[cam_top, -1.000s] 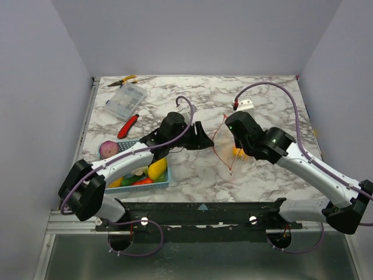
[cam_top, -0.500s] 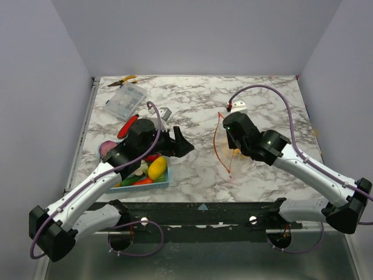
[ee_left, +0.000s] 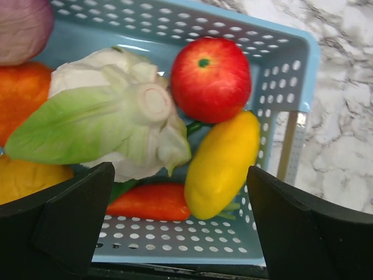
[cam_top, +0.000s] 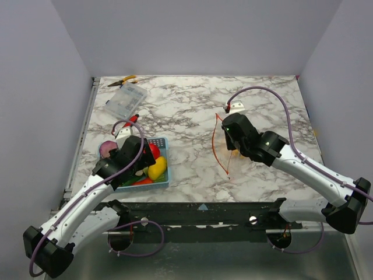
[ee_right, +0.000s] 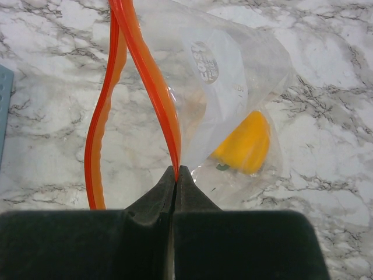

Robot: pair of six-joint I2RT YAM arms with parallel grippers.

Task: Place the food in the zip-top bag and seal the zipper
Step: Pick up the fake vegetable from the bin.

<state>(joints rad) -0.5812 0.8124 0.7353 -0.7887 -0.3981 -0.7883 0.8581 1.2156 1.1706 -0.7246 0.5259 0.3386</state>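
your right jaws are pinched shut on the middle of one side of the zipper (ee_right: 145, 64), propping the zip-top bag (ee_right: 233, 76) on the marble surface (ee_right: 46, 146) so its mouth gapes toward the left arm; a yellow pepper (ee_right: 245, 143) already lies inside. your left jaws are spread wide over the blue mesh basket (ee_left: 291, 52), above the tomato (ee_left: 211, 79) and cauliflower (ee_left: 116, 111), likely for the next pick. a second ago that arm was at the bag's mouth; it has swung back, while the bag hold looks unchanged.
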